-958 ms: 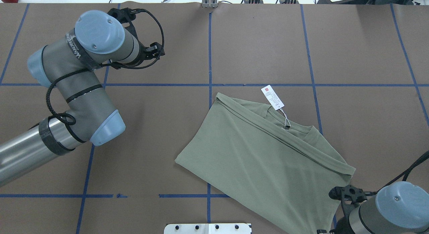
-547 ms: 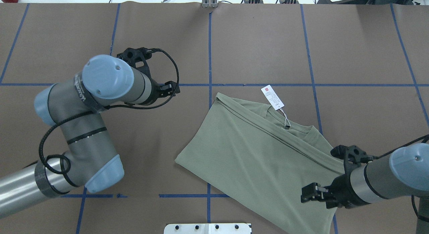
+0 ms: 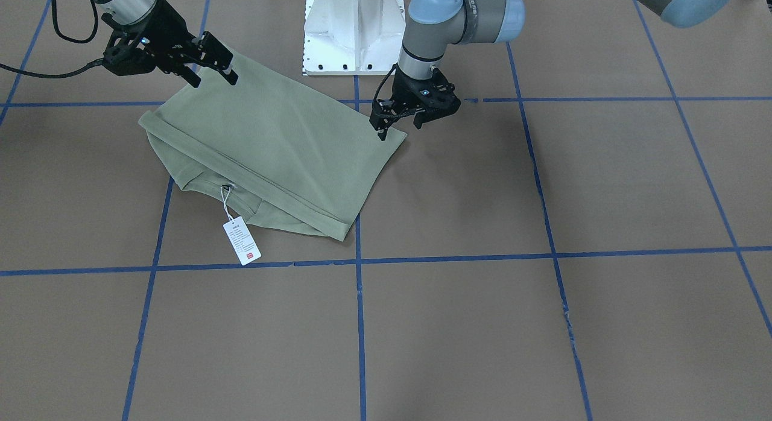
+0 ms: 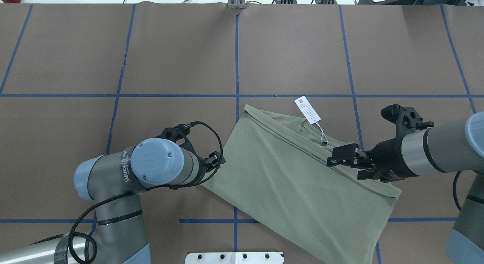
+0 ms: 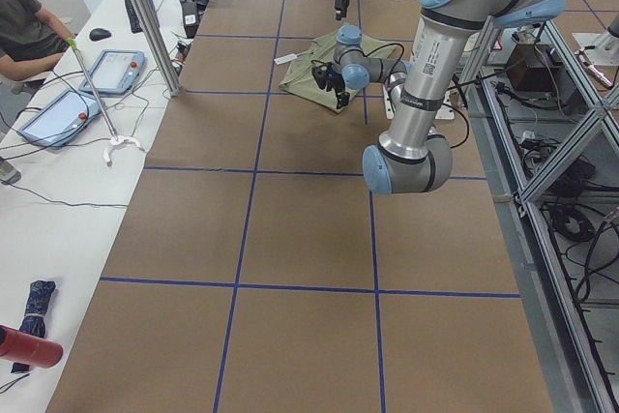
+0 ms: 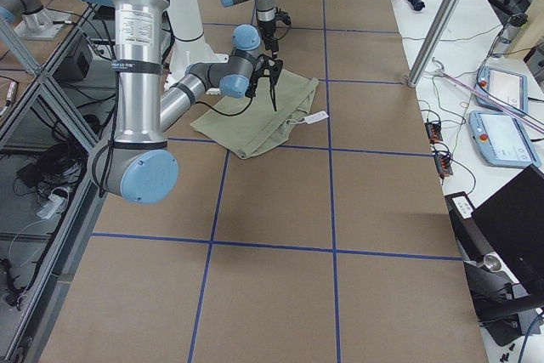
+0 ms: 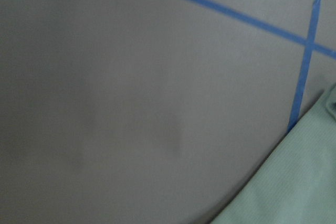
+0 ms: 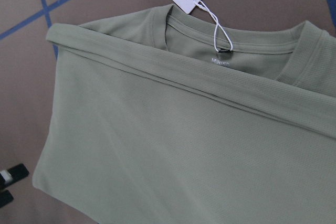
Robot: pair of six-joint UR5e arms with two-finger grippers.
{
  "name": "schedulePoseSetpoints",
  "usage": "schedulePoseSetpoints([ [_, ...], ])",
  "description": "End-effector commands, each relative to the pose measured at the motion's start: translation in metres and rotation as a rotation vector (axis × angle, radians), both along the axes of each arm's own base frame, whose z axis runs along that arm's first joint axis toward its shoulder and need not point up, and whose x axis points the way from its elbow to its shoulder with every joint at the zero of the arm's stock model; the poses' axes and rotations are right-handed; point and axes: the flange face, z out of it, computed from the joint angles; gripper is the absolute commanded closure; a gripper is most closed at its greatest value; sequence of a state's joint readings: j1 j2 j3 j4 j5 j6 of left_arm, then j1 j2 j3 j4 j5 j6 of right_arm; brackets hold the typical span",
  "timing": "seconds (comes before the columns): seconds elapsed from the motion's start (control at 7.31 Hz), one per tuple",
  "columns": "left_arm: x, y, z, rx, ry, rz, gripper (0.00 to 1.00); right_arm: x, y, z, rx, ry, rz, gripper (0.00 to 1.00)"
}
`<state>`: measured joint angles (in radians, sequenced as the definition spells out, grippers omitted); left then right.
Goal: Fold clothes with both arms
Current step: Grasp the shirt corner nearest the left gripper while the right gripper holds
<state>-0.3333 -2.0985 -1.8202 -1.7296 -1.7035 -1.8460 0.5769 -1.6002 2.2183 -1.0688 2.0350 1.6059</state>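
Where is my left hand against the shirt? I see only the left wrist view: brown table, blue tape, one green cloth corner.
Observer: The left hand hangs open at the shirt corner on the robot's left side.
Operator: And the other hand?
Observer: The right hand is open above the shirt's right part, near the collar.
Operator: Any tag?
Observer: Yes, a white tag lies on the table past the collar.

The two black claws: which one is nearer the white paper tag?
The right gripper, over the shirt by its collar, near the hang tag; the left gripper is at the opposite corner.
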Motion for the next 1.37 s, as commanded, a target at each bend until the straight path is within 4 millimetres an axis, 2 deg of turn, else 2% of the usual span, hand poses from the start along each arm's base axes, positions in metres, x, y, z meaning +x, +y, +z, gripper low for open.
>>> schedulePoseSetpoints([
  [0.0, 0.008, 0.000, 0.009, -0.028, -0.021, -0.027, 0.11, 0.000, -0.005, -0.002, 0.003, -0.003, 0.012, 0.00],
  [0.68, 0.024, -0.002, 0.019, -0.070, -0.041, -0.059, 0.17, 0.001, -0.006, -0.002, 0.002, -0.004, 0.012, 0.00],
  [0.82, 0.024, -0.002, 0.016, -0.074, -0.037, -0.063, 0.21, 0.002, -0.006, -0.001, 0.001, -0.001, 0.011, 0.00],
  [0.96, 0.026, 0.000, 0.016, -0.077, -0.037, -0.060, 0.36, 0.002, -0.006, -0.001, 0.001, -0.001, 0.011, 0.00],
  [1.09, 0.027, 0.001, 0.017, -0.080, -0.038, -0.059, 0.66, 0.002, -0.006, -0.001, 0.000, -0.002, 0.012, 0.00],
  [1.23, 0.030, 0.004, 0.019, -0.079, -0.043, -0.053, 0.88, 0.002, -0.006, -0.001, 0.000, -0.002, 0.012, 0.00],
])
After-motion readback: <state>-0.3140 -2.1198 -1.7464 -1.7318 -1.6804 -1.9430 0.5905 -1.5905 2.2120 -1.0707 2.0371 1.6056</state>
